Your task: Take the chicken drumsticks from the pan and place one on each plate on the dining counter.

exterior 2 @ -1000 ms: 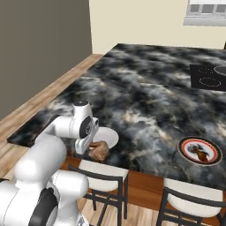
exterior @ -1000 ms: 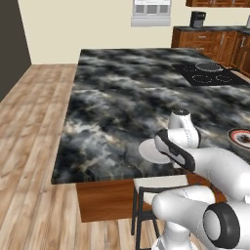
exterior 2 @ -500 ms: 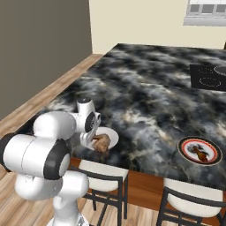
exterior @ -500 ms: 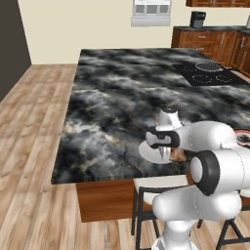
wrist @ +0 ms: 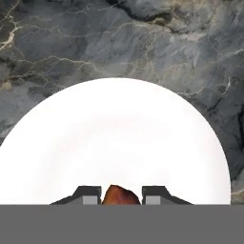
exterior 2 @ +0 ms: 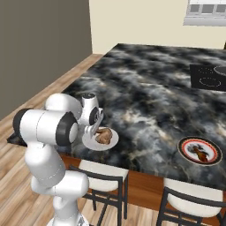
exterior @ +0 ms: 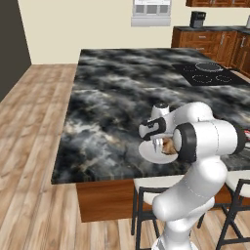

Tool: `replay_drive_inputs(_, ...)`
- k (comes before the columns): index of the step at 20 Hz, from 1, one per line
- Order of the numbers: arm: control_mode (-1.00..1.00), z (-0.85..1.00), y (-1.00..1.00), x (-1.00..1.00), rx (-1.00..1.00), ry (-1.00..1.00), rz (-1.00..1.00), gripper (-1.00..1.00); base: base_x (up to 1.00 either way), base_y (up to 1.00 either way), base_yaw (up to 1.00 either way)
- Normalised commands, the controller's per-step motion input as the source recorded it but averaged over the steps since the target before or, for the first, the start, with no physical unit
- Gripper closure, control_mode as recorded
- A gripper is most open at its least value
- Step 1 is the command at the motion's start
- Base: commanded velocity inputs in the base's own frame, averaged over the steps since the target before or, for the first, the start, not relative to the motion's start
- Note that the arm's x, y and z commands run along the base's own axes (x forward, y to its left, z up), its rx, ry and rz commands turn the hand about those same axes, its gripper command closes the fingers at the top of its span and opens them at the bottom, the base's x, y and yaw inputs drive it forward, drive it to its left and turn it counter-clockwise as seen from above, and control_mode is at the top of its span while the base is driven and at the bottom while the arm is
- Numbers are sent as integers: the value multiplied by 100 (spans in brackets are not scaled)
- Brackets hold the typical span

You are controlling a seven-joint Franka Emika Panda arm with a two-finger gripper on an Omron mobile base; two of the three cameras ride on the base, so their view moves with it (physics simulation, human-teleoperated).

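My gripper (exterior 2: 91,130) is shut on a golden-brown chicken drumstick (exterior 2: 104,134) just over the plain white plate (exterior 2: 99,144) near the front edge of the marble dining counter (exterior 2: 150,84). In the hand view the drumstick (wrist: 121,195) sits between the two fingertips (wrist: 88,193), with the white plate (wrist: 114,138) right below. From the left base view the gripper (exterior: 157,141) hangs over the same plate (exterior: 151,154). The red-rimmed patterned plate (exterior 2: 199,151) is empty. The burner rings look small and pale on the far cooktop.
Two stools (exterior 2: 106,173) stand under the counter's near edge, below the plates. The black cooktop (exterior: 209,74) lies at the counter's far right. Wood cabinets (exterior: 205,41) line the back wall. Wooden floor (exterior: 29,146) stretches to the left.
The arm's upper links have swung forward and up. The gripper has kept hold of the drumstick and settled closer over the white plate.
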Motion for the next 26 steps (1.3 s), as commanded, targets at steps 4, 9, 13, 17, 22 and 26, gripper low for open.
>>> replay_drive_inputs(4,-100,-26,21,25,0,-12,0,100,0,0,0)
replay_drive_inputs(9,-100,-37,26,15,0,-11,0,100,0,0,0)
replay_drive_inputs(13,-100,-33,3,13,0,-9,0,100,0,0,0)
replay_drive_inputs(17,-100,-25,0,28,0,-6,0,100,0,0,0)
replay_drive_inputs(22,-100,-11,-2,23,0,-5,0,100,0,0,0)
replay_drive_inputs(26,-100,-10,0,15,0,-8,0,100,0,0,0)
